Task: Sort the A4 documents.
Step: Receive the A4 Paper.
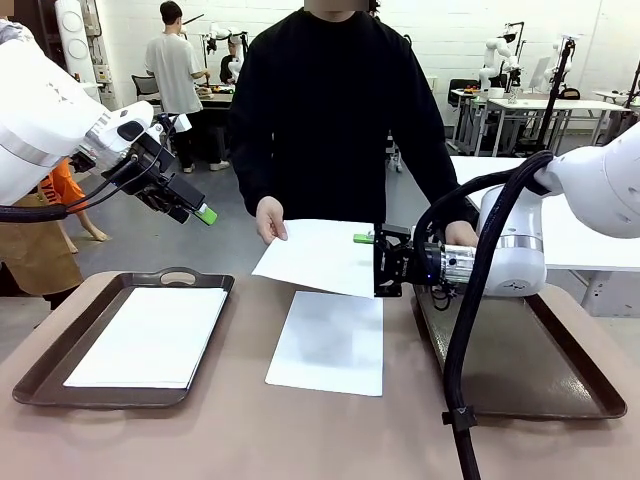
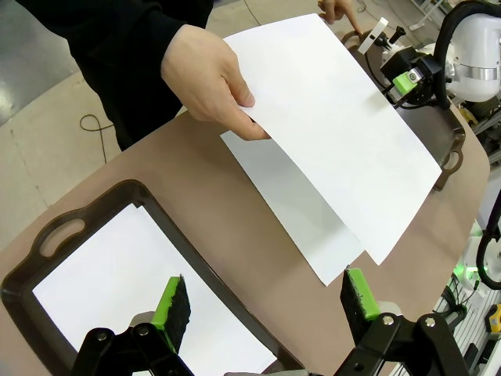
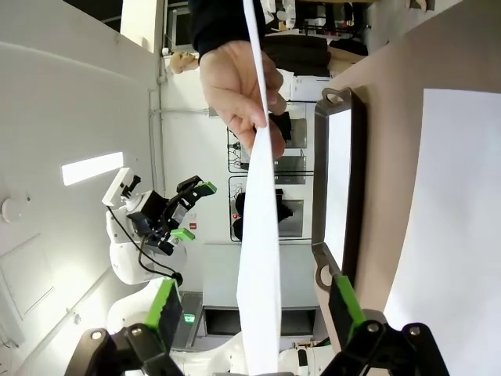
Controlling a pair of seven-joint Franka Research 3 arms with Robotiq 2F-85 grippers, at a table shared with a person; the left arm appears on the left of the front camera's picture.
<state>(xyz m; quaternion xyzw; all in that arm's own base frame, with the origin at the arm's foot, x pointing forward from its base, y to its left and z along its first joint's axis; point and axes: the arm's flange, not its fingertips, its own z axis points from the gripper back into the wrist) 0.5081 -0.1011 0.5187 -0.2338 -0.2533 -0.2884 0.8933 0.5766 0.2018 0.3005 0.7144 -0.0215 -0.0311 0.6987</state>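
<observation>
A person across the table holds one A4 document (image 1: 320, 255) above the tabletop, one hand (image 1: 270, 218) on its edge. My right gripper (image 1: 362, 260) stands open at that sheet's right edge. In the right wrist view the sheet (image 3: 262, 235) runs edge-on between the two spread fingers (image 3: 164, 313), not pinched. A second document (image 1: 330, 342) lies flat on the table's middle. A third sheet (image 1: 150, 335) lies in the left tray (image 1: 60, 345). My left gripper (image 1: 200, 212) hangs open above that tray, empty; in its own view (image 2: 266, 301) the tray sheet (image 2: 141, 290) lies below it.
A second dark brown tray (image 1: 540, 370) sits at the right under my right arm, its floor bare. The right arm's black cable (image 1: 465, 330) hangs down over that tray's left edge. Other people and benches stand far behind.
</observation>
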